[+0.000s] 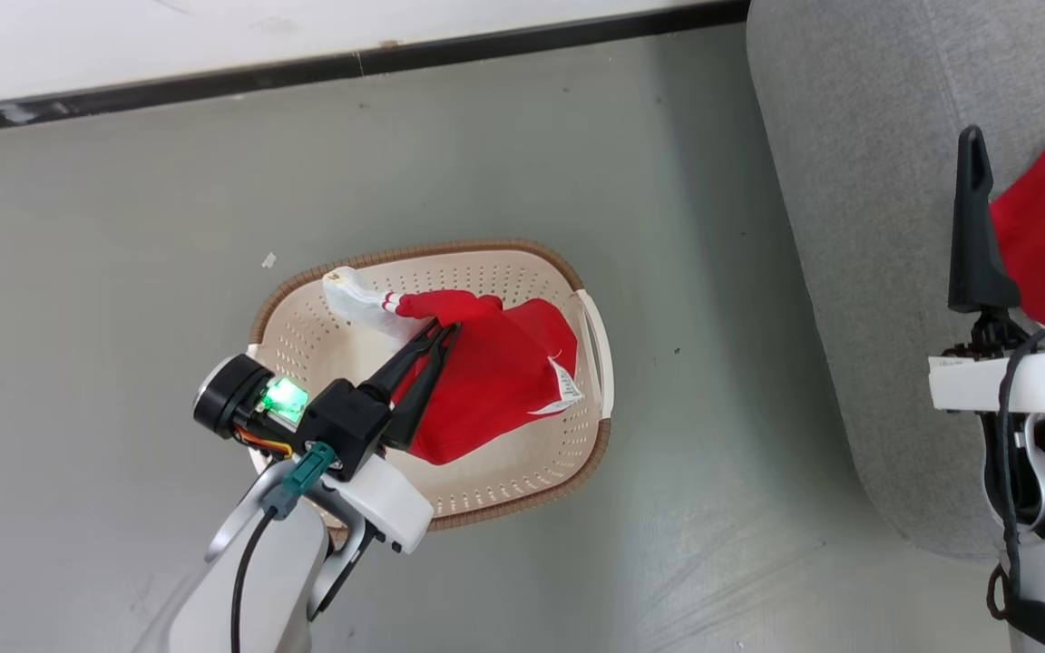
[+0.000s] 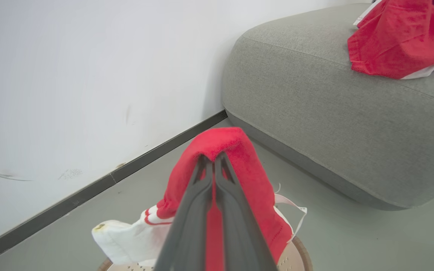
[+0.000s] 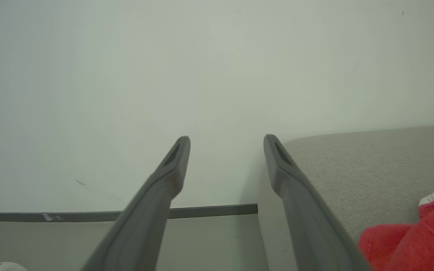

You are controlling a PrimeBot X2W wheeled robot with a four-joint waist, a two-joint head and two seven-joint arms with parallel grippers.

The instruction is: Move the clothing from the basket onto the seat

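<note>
left jaws: clamped on clothing (image 1: 495,372), over basket (image 1: 450,249)
right jaws: apart, empty, above seat (image 1: 858,181)
second garment (image 1: 1030,236): on seat
tip: lift until white sleeve (image 1: 355,299) clears basket, then swing across slowly; hem may snag

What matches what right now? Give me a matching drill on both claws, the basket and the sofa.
Things:
1. left claw
2. right claw
3. basket
4. sofa

States:
A. open, empty
B. shut on a red garment
C. has another red garment lying on it
D. sits on the floor

Pairs: 1-B, 2-A, 3-D, 4-C
</note>
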